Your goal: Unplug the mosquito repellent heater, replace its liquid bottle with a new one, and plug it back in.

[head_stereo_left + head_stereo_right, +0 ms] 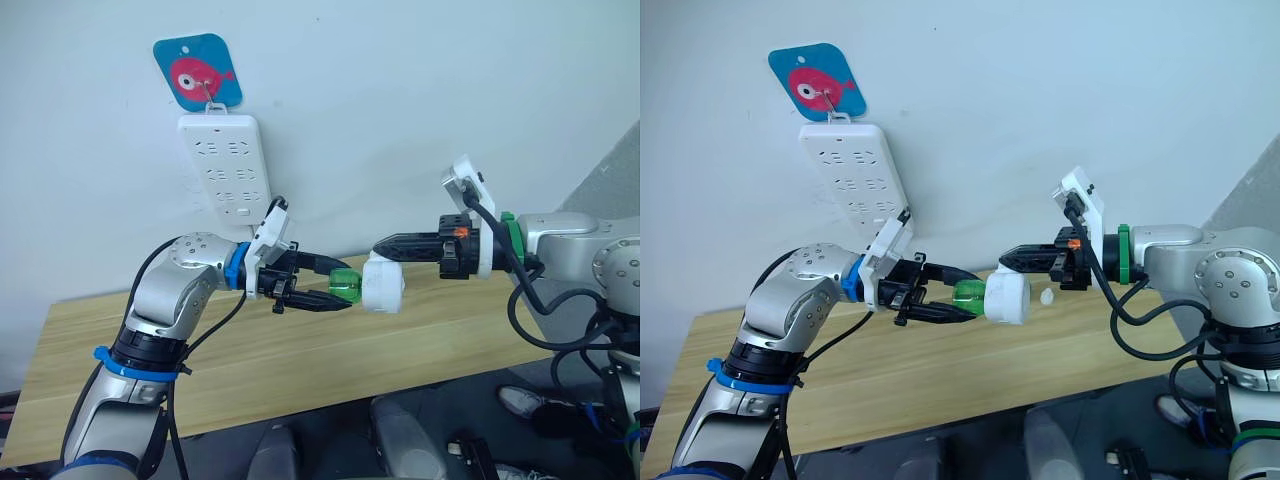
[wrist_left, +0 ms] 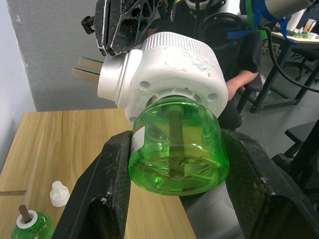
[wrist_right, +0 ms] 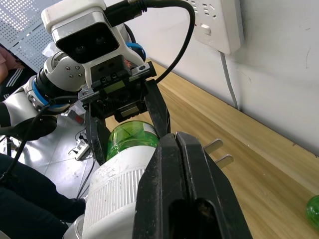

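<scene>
Left gripper (image 1: 325,283): nearest the camera, on the left, held above the table; its two black fingers (image 2: 107,199) pinch the green liquid bottle on both sides.
Green liquid bottle (image 1: 345,284): translucent, with a dark wick down its centre; its neck sits in the underside socket of the mosquito repellent heater.
Mosquito repellent heater (image 1: 383,283): white, rounded, held in mid-air by the left gripper through the bottle, unplugged; its two flat prongs (image 2: 88,68) are bare.
Right gripper (image 1: 385,246): comes in from the right; fingers shut on nothing beside the plug end of the heater, not holding it.
Wooden table (image 1: 460,345): light wood, running below both arms.
Second green bottle (image 2: 32,225): stands open on the table with its wick exposed; a small white cap (image 2: 59,193) lies just beside it. Whether it is the new or the used bottle cannot be told.
Power strip (image 1: 230,165): white, hung on the far wall under a blue fish-pattern hook plate (image 1: 197,72); none of its visible sockets is occupied.
Step in hand: bottle exchange at the socket; whether the bottle is being unscrewed or screwed in cannot be told.
Next move: judged to call for rotation of the bottle about its own axis by the left gripper once the right has gripped the heater to keep it from turning. Risk: the smooth bottle may slip in the fingers.
</scene>
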### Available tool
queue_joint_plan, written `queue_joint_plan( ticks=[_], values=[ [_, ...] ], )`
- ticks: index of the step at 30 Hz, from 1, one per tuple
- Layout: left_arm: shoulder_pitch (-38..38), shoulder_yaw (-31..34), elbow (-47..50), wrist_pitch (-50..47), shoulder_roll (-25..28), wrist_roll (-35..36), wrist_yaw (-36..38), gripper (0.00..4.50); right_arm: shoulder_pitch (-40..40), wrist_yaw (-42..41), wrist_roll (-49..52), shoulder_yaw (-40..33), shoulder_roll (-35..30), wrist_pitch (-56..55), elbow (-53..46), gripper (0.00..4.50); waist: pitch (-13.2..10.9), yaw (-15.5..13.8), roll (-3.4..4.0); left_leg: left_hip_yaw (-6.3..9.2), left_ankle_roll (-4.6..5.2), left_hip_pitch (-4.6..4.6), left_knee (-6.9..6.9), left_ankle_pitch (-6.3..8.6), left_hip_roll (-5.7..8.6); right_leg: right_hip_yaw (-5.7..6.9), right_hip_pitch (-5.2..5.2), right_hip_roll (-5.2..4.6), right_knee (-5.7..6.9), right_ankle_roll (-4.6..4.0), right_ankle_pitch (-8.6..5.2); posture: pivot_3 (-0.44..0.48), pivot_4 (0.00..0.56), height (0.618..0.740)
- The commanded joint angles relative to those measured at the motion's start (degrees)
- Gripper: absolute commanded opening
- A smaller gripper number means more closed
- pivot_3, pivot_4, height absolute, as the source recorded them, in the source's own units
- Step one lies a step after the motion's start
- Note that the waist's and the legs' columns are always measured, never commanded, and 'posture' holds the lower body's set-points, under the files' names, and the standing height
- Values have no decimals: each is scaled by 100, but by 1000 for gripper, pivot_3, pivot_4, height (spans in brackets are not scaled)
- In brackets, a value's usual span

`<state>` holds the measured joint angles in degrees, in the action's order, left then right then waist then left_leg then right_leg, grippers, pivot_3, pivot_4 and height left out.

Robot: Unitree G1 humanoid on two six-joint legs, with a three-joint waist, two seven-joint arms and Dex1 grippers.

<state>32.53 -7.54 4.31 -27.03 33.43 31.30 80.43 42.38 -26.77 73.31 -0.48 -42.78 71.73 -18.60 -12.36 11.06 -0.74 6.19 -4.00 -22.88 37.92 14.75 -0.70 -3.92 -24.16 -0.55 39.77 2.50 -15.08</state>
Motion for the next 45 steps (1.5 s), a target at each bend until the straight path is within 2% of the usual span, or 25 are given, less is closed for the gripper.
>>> queue_joint_plan(
  ticks=[1, 4, 7, 12, 14, 16, 22, 29, 34, 45],
  values=[
    [-58, 248, 164, 214, -66, 70, -223, 2250, 114, 19, 186, -467, -29, -74, 22, 0, 0, -3, 0, 0, 0, 0, 0, 0, 0, 0, 0, 0, 0, 0, 0, -223, 136, 720],
    [-283, 317, 178, 357, -259, 37, -574, 2250, -23, 23, -58, -776, -127, -311, -83, 615, 0, -5, 0, 0, 0, -1, 0, 0, 0, 0, 0, -2, -2, 0, 0, -231, 135, 720],
    [-603, 329, 291, 459, -547, 5, -1019, 2250, -304, 404, 41, -1183, -48, -454, -223, 1419, 7, -4, -2, 0, 0, -1, -1, 0, 0, 0, 1, -2, -4, 0, 0, -246, 131, 720],
    [-937, 387, 394, 767, -1385, -169, -2198, 2250, -1193, 1357, 331, -1982, 106, -757, -768, 3185, 21, -29, -7, -3, 1, -5, 2, 1, 2, -1, 1, -7, -4, 0, 0, -259, 129, 720],
    [-959, 375, 485, 892, -1618, -226, -2467, 2250, -1689, 1836, 543, -2271, 210, -924, -1105, 4044, 24, -24, -9, -3, 1, -5, 5, 0, 5, -2, 3, -9, -1, 0, 0, -268, 129, 720],
    [-949, 405, 574, 882, -1843, -179, -2788, 2250, -2264, 2426, 940, -2474, 374, -1133, -1497, 4471, 50, -13, -9, -9, 1, -2, 3, 1, 6, -8, 3, -8, 2, 1, 0, -273, 130, 720],
    [-1023, 364, 802, 901, -2173, -91, -3172, 2250, -3445, 4215, 2144, -2191, 967, -2215, -2373, 4500, 99, 42, 11, -22, 2, 2, 2, 1, 0, -16, 6, -2, 3, 5, -3, -297, 129, 720],
    [-945, 360, 765, 935, -2282, -89, -3266, 2250, -3432, 5224, 2688, -1510, 1359, -3230, -2449, 4500, 183, 116, 26, -25, 2, 8, 1, 1, -1, -21, 10, 7, 1, 34, -20, -315, 122, 720],
    [-927, 364, 740, 955, -2318, -76, -3290, 2250, -3223, 5400, 2652, -1007, 1525, -3609, -2468, 4500, 189, 139, 27, -22, 3, 6, -1, 2, -1, -19, 10, 7, -6, 34, -21, -315, 116, 720],
    [-898, 369, 795, 813, -2395, 94, -3385, 2250, -3257, 4727, 1894, -484, 1664, -3822, -2340, 4500, 228, 154, 39, -18, 4, 5, -3, 2, -1, -17, 12, 7, -16, 34, -21, -312, 109, 720]
  ],
)
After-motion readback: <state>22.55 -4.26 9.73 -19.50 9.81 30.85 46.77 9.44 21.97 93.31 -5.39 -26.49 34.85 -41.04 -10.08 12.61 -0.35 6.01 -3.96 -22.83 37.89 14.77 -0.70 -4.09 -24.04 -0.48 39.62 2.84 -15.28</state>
